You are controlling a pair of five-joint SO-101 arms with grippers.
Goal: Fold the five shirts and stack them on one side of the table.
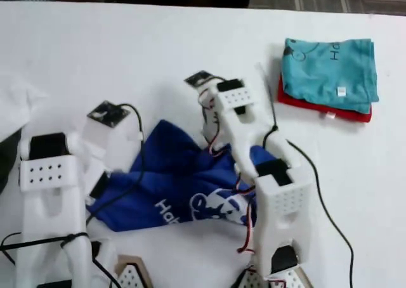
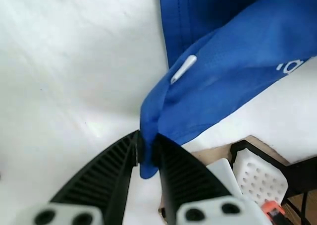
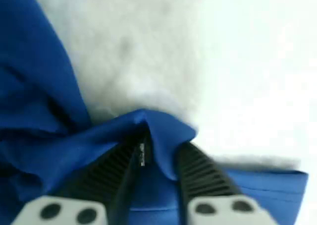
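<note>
**High view.** The blue shirt (image 1: 184, 186) lies crumpled at the near centre of the table (image 1: 127, 40), between the left arm (image 1: 47, 174) and the right arm (image 1: 282, 193). A folded teal shirt (image 1: 330, 69) rests on a folded red shirt (image 1: 317, 112) at the far right side. This marks the stacking location.

**Left wrist view.** The left gripper (image 2: 147, 145) is clamped on a pinch of the blue shirt's edge. The cloth drapes away from it.

**Right wrist view.** The right gripper (image 3: 161, 145) is clamped on a raised fold of the same shirt.

**Purpose.** Two separate grip points probably serve to pull the garment flat. Folding has not yet begun
</note>
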